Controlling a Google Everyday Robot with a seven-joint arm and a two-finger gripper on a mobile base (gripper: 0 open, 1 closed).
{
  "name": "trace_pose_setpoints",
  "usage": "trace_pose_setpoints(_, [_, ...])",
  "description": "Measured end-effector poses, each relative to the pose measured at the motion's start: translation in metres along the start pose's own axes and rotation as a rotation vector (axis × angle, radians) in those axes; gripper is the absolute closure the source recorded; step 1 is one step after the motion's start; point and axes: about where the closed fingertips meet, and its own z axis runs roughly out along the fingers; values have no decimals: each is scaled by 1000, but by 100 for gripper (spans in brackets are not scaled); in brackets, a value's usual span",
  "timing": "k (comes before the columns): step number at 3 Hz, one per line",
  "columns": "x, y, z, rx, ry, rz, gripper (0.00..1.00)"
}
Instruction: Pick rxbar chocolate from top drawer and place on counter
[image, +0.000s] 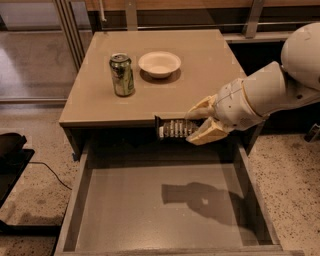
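Gripper (192, 128) hangs just off the counter's front edge, right of its middle, raised over the back part of the open top drawer (125, 215). Its two tan fingers (204, 106) are pinched onto the rxbar chocolate (173, 129), one finger above the bar's right end, one below it. The bar has a black wrapper with pale lettering and lies roughly level, long side running along the front edge, left end sticking out free. It is at about the height of the counter (200, 75) edge and in front of it, not resting on the counter and well up off the drawer floor. White arm (270, 90) comes in from the right, past the counter's front right corner. Top drawer is pulled out toward the viewer, and its smooth grey floor carries the arm's dark shadow (210, 200) right of centre. On the counter: green drink can (122, 75) upright near the left edge, about midway back; white bowl (159, 63) just right of the can, a bit closer to the back edge, not touching it. Speckled floor (295, 190) on both sides of the cabinet; black object (10, 147) with a cable (50, 172) on the floor off the left side
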Motion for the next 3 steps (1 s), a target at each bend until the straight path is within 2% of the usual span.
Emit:
trace_pose_setpoints(1, [-8, -8, -4, 43, 12, -23, 100])
trace_pose_setpoints(2, [-15, -44, -27, 162, 22, -28, 100])
trace_pose_setpoints(3, [-8, -91, -54, 291, -25, 38, 100])
